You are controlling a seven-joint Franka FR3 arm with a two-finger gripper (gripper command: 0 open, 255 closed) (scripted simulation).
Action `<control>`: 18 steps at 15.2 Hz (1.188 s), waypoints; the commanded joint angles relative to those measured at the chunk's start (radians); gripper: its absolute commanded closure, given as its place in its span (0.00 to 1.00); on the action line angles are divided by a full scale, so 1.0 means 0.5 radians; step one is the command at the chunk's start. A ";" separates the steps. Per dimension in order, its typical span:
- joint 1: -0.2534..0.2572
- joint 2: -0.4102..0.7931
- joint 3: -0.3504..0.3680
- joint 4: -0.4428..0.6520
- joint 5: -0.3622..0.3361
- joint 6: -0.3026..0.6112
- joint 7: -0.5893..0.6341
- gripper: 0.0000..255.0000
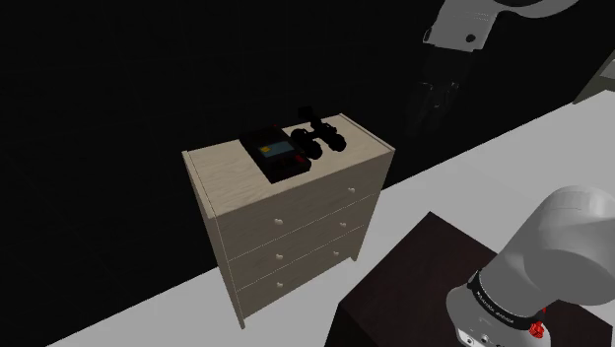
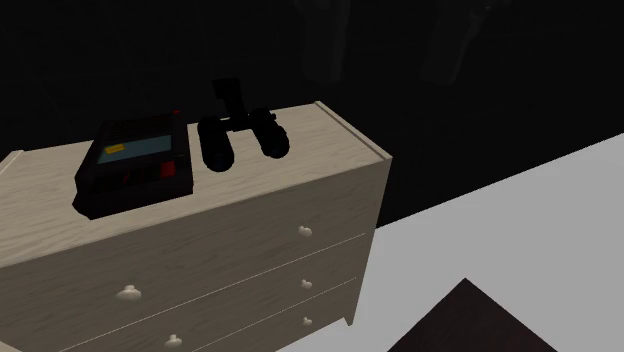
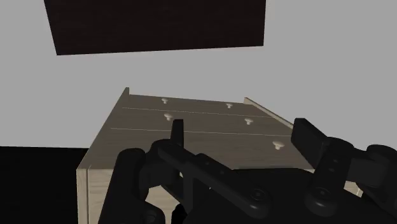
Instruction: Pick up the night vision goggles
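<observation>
Nearest, the dark stand (image 1: 394, 296) carries the white arm (image 1: 567, 246), and beyond it a pale three-drawer dresser (image 1: 286, 212) bears on its top a flat black device (image 1: 278, 153) and, just beside it, the black night vision goggles (image 1: 317, 136), while the pincer (image 3: 243, 137) stands apart, clasping nothing.

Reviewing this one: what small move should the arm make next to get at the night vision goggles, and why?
Probably shift the gripper toward the shoulder view's left and lower it over the night vision goggles. It hangs above and to the right of the dresser, apart from the goggles, which lie on the dresser's top beside a black boxy device.
</observation>
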 commanded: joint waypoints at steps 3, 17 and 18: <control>0.003 0.138 0.026 0.045 -0.003 0.119 0.024 0.00; -0.014 1.144 0.159 0.647 -0.128 0.690 0.244 0.00; -0.015 1.216 0.165 0.709 -0.144 0.712 0.264 0.00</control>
